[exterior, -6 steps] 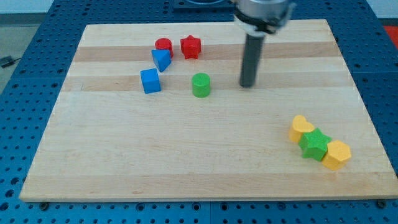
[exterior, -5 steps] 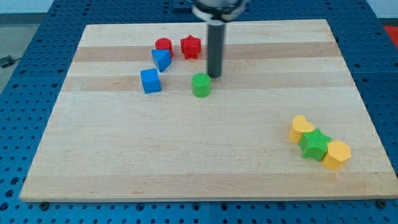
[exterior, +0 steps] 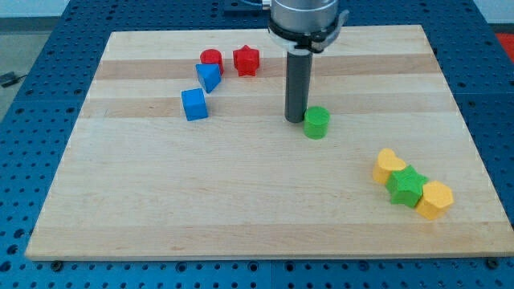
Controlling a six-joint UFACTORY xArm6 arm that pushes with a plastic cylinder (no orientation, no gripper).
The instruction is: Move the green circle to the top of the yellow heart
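The green circle lies near the middle of the wooden board. My tip stands just to its left, touching or nearly touching it. The yellow heart lies at the view's lower right, well to the right of and below the circle. It touches a green star, which touches a yellow hexagon-like block.
At the view's upper left lie a red circle, a red star, a blue wedge-like block and a blue cube. The board's right edge runs close to the yellow blocks.
My tip swung left to the circle's upper right, then came round to its left side. The green circle has slid to the right and slightly down, towards the yellow heart.
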